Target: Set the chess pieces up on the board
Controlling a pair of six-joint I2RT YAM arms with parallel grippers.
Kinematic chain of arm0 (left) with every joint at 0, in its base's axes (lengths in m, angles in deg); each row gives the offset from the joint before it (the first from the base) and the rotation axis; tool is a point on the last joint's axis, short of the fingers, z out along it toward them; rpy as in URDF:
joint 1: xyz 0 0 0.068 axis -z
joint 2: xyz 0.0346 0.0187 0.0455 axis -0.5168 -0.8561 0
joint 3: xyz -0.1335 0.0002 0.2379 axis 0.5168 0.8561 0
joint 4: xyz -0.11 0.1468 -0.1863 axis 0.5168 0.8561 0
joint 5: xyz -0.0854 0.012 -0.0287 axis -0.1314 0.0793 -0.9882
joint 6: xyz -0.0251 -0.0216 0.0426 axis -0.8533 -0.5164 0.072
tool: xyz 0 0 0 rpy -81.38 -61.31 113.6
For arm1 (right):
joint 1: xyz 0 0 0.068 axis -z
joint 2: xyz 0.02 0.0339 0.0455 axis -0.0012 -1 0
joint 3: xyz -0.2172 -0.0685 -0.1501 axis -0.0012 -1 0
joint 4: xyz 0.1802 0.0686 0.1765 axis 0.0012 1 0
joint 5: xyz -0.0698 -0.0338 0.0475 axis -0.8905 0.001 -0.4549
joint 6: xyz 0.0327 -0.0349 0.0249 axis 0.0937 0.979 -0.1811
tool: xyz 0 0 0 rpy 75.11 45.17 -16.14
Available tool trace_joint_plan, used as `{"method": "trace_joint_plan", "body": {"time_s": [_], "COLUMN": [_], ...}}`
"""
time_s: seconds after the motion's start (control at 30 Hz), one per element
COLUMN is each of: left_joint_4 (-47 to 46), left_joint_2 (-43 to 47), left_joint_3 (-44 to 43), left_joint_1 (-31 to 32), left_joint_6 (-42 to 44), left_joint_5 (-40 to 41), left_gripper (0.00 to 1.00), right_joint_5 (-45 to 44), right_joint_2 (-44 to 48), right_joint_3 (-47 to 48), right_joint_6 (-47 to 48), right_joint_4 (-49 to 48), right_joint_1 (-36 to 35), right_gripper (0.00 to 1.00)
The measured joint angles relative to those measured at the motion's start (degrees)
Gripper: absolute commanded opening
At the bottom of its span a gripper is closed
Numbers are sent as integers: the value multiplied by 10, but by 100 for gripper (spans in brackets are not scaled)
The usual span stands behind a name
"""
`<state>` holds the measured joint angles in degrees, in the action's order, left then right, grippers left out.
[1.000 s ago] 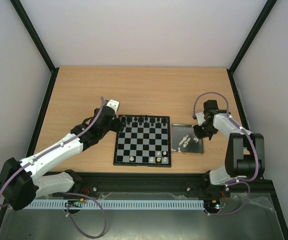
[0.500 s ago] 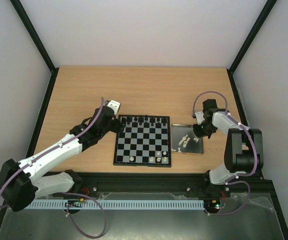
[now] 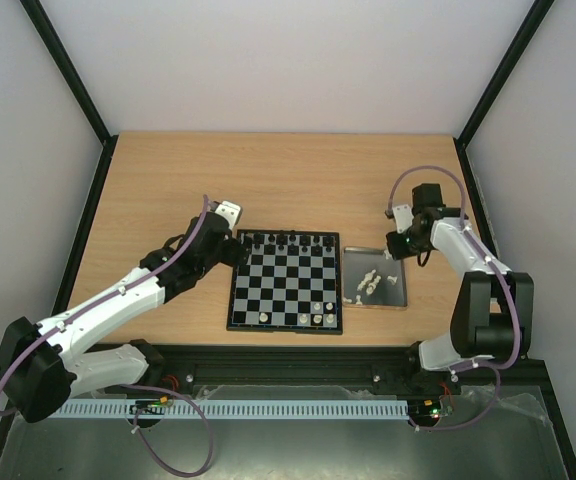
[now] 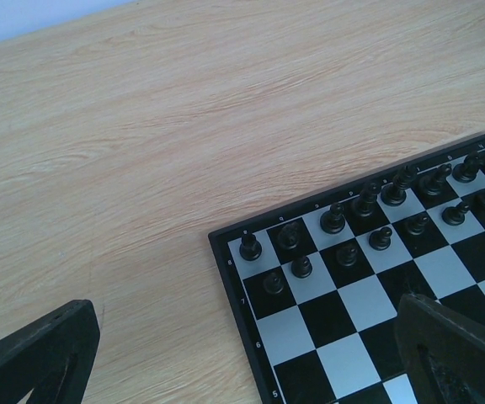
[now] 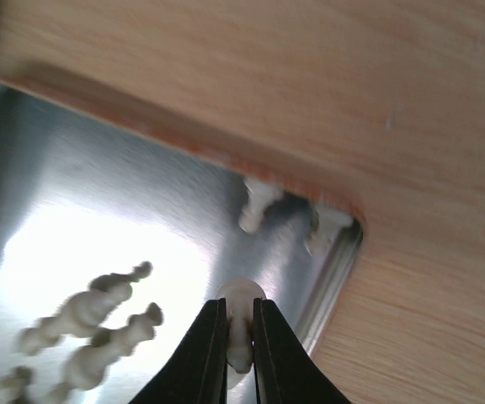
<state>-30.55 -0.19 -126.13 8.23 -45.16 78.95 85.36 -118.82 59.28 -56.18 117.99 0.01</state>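
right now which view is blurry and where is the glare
Right wrist view: glare washes out the metal tray, loose white pieces are blurred, only the piece in the right end effector looks sharper; left wrist view: board sharp and evenly lit; top view: even light, no hard shadows.

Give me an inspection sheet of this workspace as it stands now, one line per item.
Surface: light wooden table.
Job's things: board between the arms; a few white chess pieces on its near rows; more lie in the metal tray to its right; black pieces on its far rows.
Clutter: nothing seen.
Grippers: left end effector open, at the board's far left corner, holding nothing; right end effector shut on a white piece over the tray's corner.
Cables: a purple cable loops along each arm.
Surroundings: pale walls, black frame posts.
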Motion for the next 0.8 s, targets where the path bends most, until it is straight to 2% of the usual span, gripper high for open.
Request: {"method": "trace_joint_plan", "body": {"time_s": [0.27, 0.43, 0.63, 0.8], "left_joint_4": [15, 42, 59, 50], "left_joint_2": [2, 8, 46, 91], "left_joint_3": [-11, -24, -23, -5], "left_joint_1": [-20, -48, -57, -125], "left_joint_6": [-42, -65, -70, -84], "left_joint_5": [60, 87, 108, 108], "left_gripper": [99, 99, 99, 99], "right_joint_5": [133, 134, 80, 24], "right_joint_2": [30, 22, -4, -51], "right_joint_3": [37, 47, 62, 64], "right_joint_6": [2, 3, 7, 21], "right_joint_4": [13, 15, 8, -3], "right_joint_1": [-37, -168, -348, -461], "right_gripper": [6, 6, 7, 7]}}
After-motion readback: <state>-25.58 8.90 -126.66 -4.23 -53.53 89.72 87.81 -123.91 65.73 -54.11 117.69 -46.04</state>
